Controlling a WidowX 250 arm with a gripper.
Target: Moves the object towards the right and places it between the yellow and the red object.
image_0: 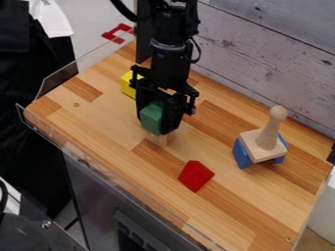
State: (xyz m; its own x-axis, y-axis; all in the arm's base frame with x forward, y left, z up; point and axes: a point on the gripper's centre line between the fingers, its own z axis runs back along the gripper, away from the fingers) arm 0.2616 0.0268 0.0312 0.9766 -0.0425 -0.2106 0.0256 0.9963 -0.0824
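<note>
A wall of weathered grey planks with dark knots runs behind the desk, whose top is wooden strips in honey and brown. Clear edging rims its left end; beyond lies pale grey floor. Dark grey panelling stands below its front.

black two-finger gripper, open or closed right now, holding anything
Gripper: closed on the green block, which sits between its fingers.

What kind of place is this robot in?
Probably a robot lab or workshop. A black robot arm hangs over a wooden tabletop, and there are bright toy blocks to practise with, like the yellow block and red block.
</note>
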